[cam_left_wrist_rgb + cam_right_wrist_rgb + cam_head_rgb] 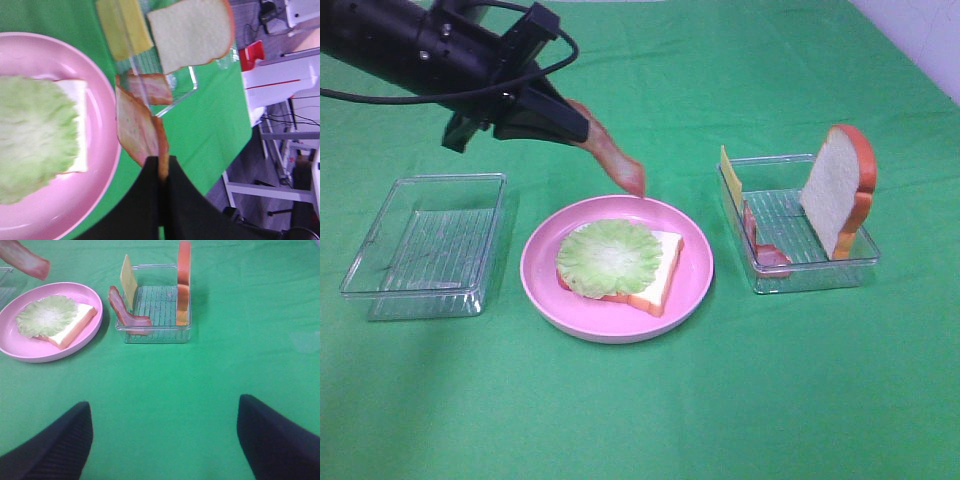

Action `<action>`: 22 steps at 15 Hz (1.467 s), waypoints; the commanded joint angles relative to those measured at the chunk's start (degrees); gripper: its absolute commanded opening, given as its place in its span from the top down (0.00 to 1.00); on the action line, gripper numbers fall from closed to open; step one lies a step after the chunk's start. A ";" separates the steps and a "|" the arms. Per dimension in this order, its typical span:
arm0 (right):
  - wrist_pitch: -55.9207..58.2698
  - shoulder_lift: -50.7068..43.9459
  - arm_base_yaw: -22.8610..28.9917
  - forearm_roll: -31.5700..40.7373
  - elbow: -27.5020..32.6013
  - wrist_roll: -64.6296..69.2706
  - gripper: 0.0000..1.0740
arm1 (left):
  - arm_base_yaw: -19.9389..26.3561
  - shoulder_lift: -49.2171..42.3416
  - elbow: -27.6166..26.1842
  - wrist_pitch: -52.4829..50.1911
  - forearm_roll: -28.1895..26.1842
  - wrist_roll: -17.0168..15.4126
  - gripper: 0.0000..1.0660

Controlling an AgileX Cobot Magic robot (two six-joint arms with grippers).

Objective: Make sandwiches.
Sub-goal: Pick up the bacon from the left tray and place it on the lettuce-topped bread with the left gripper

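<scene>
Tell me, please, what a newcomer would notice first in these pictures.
The left gripper dangles a bacon strip over the far rim of the pink plate at the middle. On the plate lies bread topped with lettuce; in the tray to its right a second slice stands upright.

The left gripper (pixel 582 130) looks matt black plastic; the bacon (pixel 617 168) in it is smooth and faintly shiny. Just below its tip is a smooth, lightly glossy pink plate (pixel 545 290) with matt, crinkled lettuce (pixel 610 257) on it, and under everything lies matt green cloth (pixel 720 400).
</scene>
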 commanded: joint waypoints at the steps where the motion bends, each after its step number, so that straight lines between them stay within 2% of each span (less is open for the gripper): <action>1: -0.52 -0.46 -0.29 0.23 0.00 -0.86 0.30 | -3.72 3.95 -0.92 -0.63 -6.47 5.04 1.00; 4: -0.52 -0.46 -0.29 0.23 0.00 -0.80 0.30 | -4.93 9.68 -2.81 -5.33 -6.42 5.33 1.00; 7: -0.52 -0.46 -0.29 0.23 0.00 -0.80 0.30 | -4.81 13.75 -3.15 -3.15 -6.53 4.98 1.00; 10: -0.52 -0.46 -0.29 0.23 0.00 -0.80 0.30 | -5.50 13.87 -3.15 -2.06 -8.65 6.93 1.00; 14: -0.52 -0.46 -0.29 0.23 0.00 -0.80 0.30 | -5.90 14.21 -3.15 0.00 -10.03 7.05 1.00; 18: -0.52 -0.46 -0.29 0.23 0.00 -0.80 0.30 | -5.90 14.15 -5.67 1.55 -10.31 7.05 1.00; 20: -0.52 -0.46 -0.29 0.23 0.00 -0.80 0.30 | -5.90 14.21 -6.19 1.32 -9.34 7.39 1.00; 22: -0.52 -0.46 -0.29 0.23 0.00 -0.80 0.30 | -5.90 14.21 -6.19 -0.11 -5.50 8.08 1.00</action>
